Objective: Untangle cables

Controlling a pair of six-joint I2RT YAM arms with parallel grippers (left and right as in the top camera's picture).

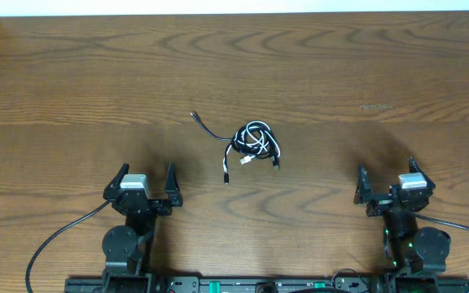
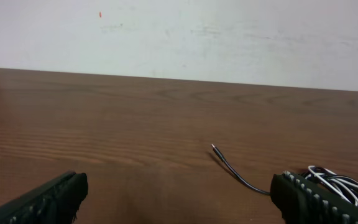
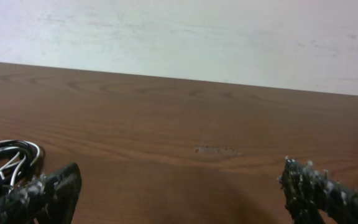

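A small tangle of thin black and white cables lies on the wooden table near the middle. One black end trails out to the upper left, another hangs down to the lower left. My left gripper is open and empty at the front left, well short of the tangle. My right gripper is open and empty at the front right. The left wrist view shows the trailing black end and white loops behind my right finger. The right wrist view shows the loops at the far left.
The wooden table runs back to a white wall. A faint scuff marks the wood at the right. Thick black arm wiring loops at the front left and front right.
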